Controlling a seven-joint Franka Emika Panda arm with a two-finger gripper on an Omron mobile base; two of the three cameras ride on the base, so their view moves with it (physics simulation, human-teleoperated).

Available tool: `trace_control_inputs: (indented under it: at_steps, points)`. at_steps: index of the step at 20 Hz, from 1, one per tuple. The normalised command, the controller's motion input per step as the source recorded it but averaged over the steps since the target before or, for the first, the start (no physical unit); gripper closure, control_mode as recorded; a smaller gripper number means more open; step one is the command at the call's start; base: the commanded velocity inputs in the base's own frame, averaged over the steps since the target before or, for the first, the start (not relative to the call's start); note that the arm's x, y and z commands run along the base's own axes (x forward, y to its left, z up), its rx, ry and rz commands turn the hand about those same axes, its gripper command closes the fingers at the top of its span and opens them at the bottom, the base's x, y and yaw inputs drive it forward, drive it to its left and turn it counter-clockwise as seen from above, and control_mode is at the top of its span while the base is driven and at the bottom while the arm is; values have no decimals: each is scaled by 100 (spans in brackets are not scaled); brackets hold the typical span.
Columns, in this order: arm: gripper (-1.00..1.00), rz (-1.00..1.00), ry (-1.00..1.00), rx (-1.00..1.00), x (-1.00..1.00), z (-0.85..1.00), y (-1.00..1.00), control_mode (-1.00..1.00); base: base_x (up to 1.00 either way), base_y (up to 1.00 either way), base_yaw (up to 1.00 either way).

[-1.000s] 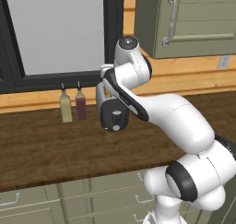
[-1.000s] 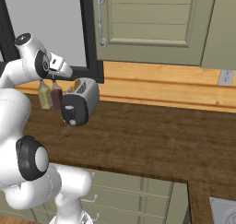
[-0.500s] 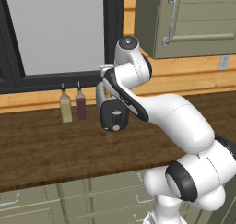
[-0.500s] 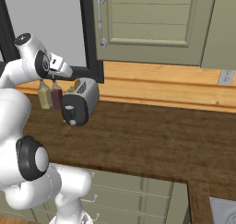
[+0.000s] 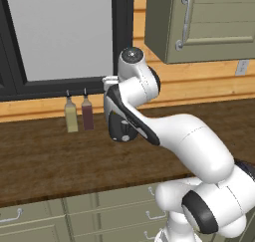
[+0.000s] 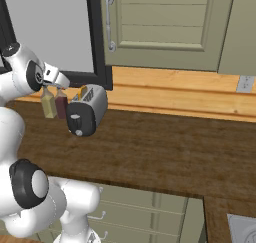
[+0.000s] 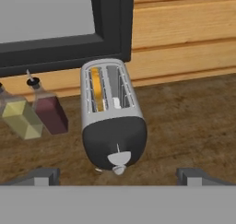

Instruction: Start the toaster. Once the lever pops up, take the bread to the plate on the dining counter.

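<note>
Two slots, one slice loaded, claw (image 7: 118, 177) poised wide open above the toaster (image 7: 112, 112).
Looking down the hand view, the silver toaster sits near the back edge of the dark wood bench (image 6: 165, 152), just beside two bottles, a yellow bottle (image 7: 18, 114) and a dark red bottle (image 7: 48, 110). And there's the bread (image 7: 96, 82), glowing orange in the slot nearer the bottles! Nothing between the fingers. The black end panel with its white knob (image 7: 118, 159) faces the hand, so the lever should be at that end, though I can't pick it out cleanly. My call: come down straight over that black end, press firmly to the bottom, keep clear of those bottles, don't shove the toaster.
</note>
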Motion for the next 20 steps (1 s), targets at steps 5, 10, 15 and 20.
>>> trace_control_inputs:
  at_steps: [5, 10, 15, 20]
  points:
    - [-100, 0, 0, 0, 5, -29, 17, -100, 0, 0, 0]
    - [-100, 0, 0, 0, 33, -31, 0, -100, 0, 0, 0]
    - [-100, 0, 1, 0, 53, -17, 0, -100, 0, 0, 0]
    - [-100, 0, 5, 0, 62, -10, 0, -100, 0, 0, 0]
